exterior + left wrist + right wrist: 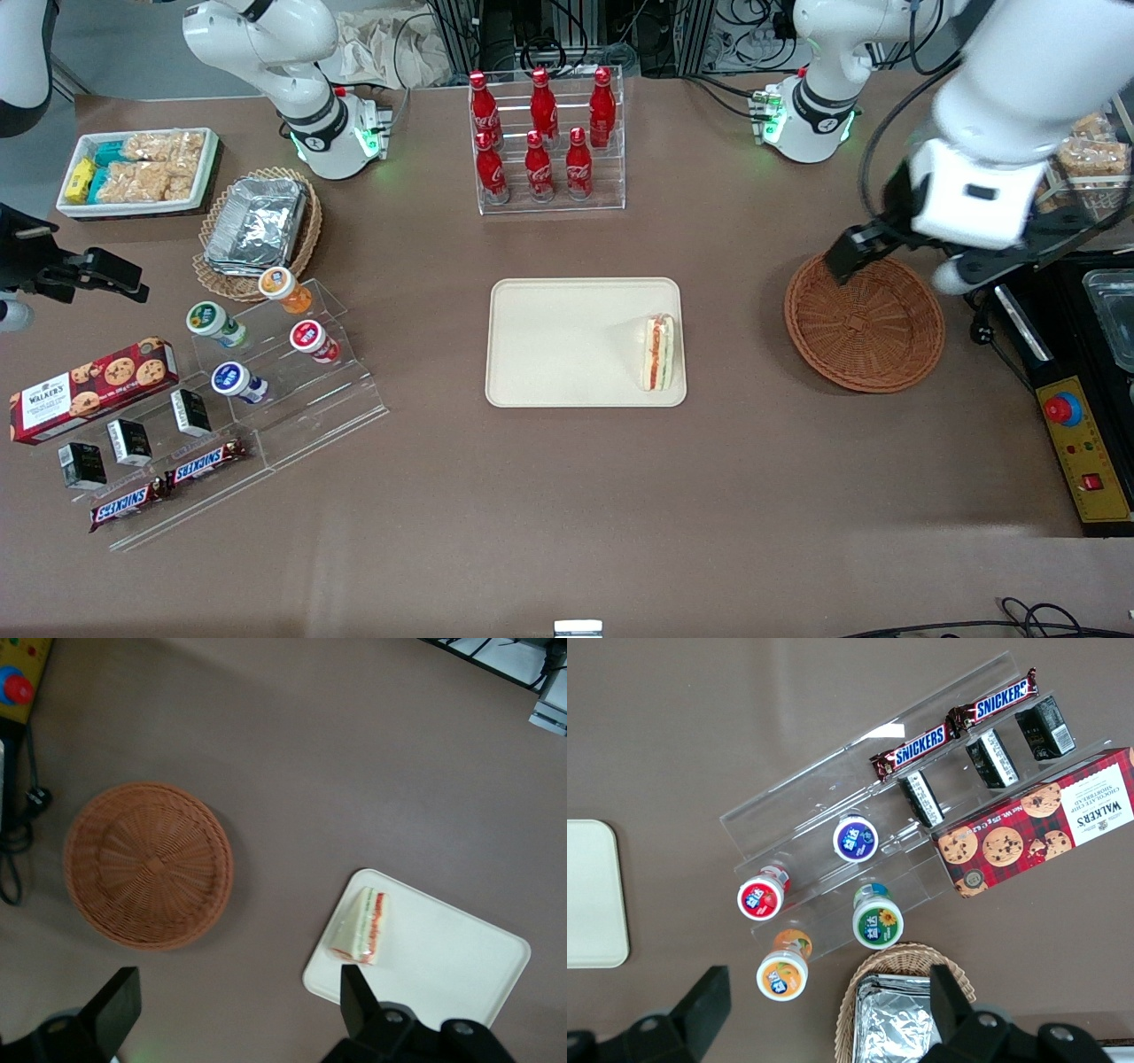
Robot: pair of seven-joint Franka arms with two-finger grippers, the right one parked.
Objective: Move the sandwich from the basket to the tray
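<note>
The sandwich point(657, 352) point(361, 927), a pale wedge with red and green filling, lies on the cream tray point(567, 346) point(443, 957), close to the tray edge nearest the basket. The reddish-brown wicker basket point(864, 323) point(149, 865) stands empty on the table toward the working arm's end. My left gripper point(855, 251) point(237, 1010) hangs above the basket's rim farthest from the front camera. It is open with its fingers point(120, 1003) spread wide and nothing between them. It is well apart from the sandwich.
A clear rack of red cola bottles point(542, 142) stands farther from the camera than the tray. A yellow control box with a red button point(1085, 452) lies beside the basket. A foil-filled pale basket point(259, 226), a snack bin point(137, 168) and an acrylic snack stand point(266, 372) occupy the parked arm's end.
</note>
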